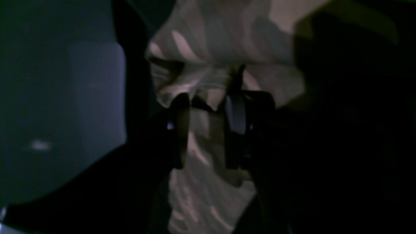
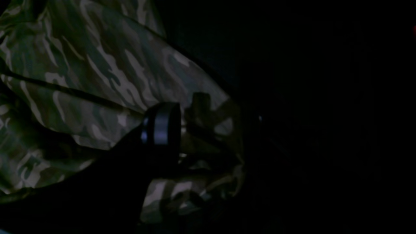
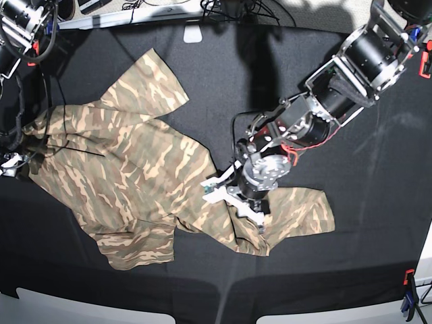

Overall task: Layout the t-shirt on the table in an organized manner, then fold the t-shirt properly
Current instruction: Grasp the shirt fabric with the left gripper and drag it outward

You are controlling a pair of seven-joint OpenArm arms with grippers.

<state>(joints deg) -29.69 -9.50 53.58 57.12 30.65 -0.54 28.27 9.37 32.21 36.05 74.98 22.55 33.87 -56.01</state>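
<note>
The camouflage t-shirt (image 3: 121,162) lies crumpled and partly spread on the black table (image 3: 223,88), one sleeve pointing to the back and a twisted part trailing to the right. My left gripper (image 3: 241,202) is at that twisted part. In the left wrist view its dark fingers (image 1: 178,130) stand either side of a bunch of t-shirt (image 1: 208,48) cloth, left gripper (image 1: 207,126) part open around it. My right gripper (image 3: 15,160) sits at the shirt's far left edge. In the dim right wrist view, the right gripper (image 2: 208,130) is part open above the t-shirt (image 2: 97,74), holding nothing.
A blue clamp (image 3: 408,297) and a red clamp (image 3: 425,61) hold the cloth at the table's right edge. Cables and a white block (image 3: 193,32) lie along the back edge. White panels (image 3: 88,307) line the front edge.
</note>
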